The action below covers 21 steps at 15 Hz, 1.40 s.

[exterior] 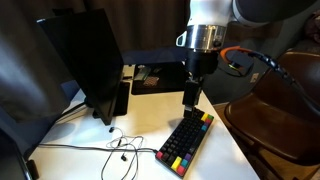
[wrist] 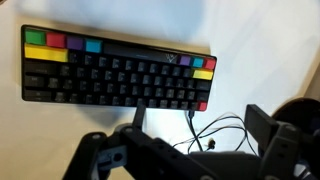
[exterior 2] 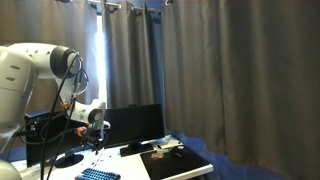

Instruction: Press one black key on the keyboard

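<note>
Keyboard [exterior: 185, 141] is lying on the bench [exterior: 148, 106] beside the monitor [exterior: 85, 60], and the tool [exterior: 188, 101], spread fully open, is hovering over it, apparently lining up a short drop onto a black key.

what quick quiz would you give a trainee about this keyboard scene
1. True or false: every key on the keyboard is black.
2. What lies on the white table beside the keyboard? A) a thin black cable B) a mug C) a book
3. Fill the gap: in an exterior view the claw hangs over one end of the ___.
Key: 1 false, some keys are red, yellow, green or blue; 2 A; 3 keyboard.
</note>
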Motion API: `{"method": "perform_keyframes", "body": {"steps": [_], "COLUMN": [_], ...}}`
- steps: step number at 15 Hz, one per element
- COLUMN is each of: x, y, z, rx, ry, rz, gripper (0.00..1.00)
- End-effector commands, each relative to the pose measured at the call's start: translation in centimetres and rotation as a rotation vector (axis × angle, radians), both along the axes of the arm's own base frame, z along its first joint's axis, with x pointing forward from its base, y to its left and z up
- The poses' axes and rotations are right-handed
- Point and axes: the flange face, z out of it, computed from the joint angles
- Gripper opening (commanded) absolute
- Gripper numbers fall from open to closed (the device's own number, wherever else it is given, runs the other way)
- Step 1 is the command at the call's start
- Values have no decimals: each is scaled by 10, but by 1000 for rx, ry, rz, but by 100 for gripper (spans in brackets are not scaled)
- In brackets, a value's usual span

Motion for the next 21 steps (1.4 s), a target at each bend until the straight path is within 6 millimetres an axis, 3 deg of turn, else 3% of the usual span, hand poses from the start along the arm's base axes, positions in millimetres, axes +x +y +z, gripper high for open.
{"method": "perform_keyframes", "body": {"steps": [1,5,12,13,15,21], "x": [1,2,11,13,16,22], "y": [0,1,10,12,18,29], "z": [2,4,-44,-49,-58,-82], "rx": [0,2,-5,5,28,32], "ry": [0,-5,-20,-23,-36,-66], "rz": [0,0,13,7,0,-4], "gripper": [100,100,100,75,70,25]}}
